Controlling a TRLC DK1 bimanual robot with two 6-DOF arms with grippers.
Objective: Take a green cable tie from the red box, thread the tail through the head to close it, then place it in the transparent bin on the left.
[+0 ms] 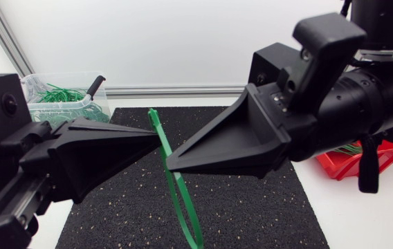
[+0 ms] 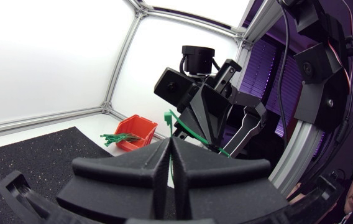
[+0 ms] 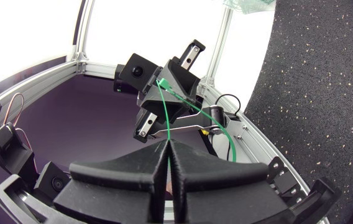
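Two closed grips on one tie over the mat: left gripper, right gripper. Bin by mat's far-left corner, box past its right edge.

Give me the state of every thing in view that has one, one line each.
green cable tie, bent into a loop, held in the air by both grippers
left gripper, shut on the tie
right gripper, shut on the tie
transparent bin, open, green ties inside
red box, open, green ties inside
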